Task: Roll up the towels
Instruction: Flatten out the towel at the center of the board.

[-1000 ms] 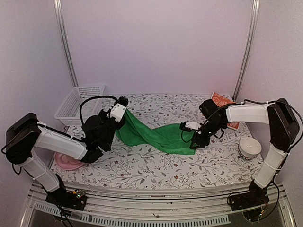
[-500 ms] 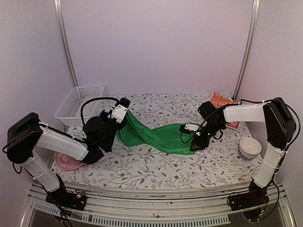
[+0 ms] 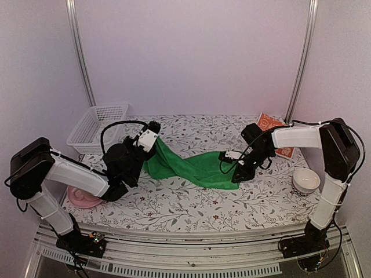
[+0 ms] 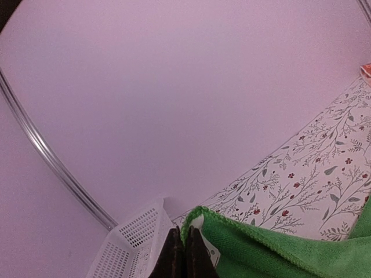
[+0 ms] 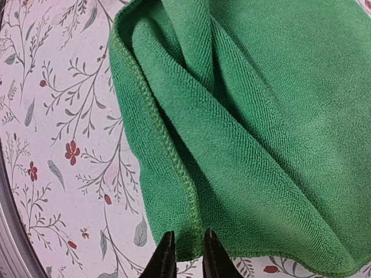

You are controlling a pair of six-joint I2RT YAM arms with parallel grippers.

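Change: right gripper (image 5: pixel 185 255) has gone from wide to narrow, and the hem of the green towel (image 3: pixel 194 167) now sits between its fingers at the towel's 4 o'clock end. The arm has barely shifted. Left gripper (image 4: pixel 183 255) stays clamped on the opposite corner, held up off the tabletop (image 3: pixel 191 208) at the towel's 10 o'clock. Green towel lies mid-tabletop, bunched and folded, not flat. Meaning: the left end is held and the right one nearly so, so it can probably be pulled taut and spread before any rolling. Orange towel (image 3: pixel 270 123) is untouched at 2 o'clock, behind the right arm.
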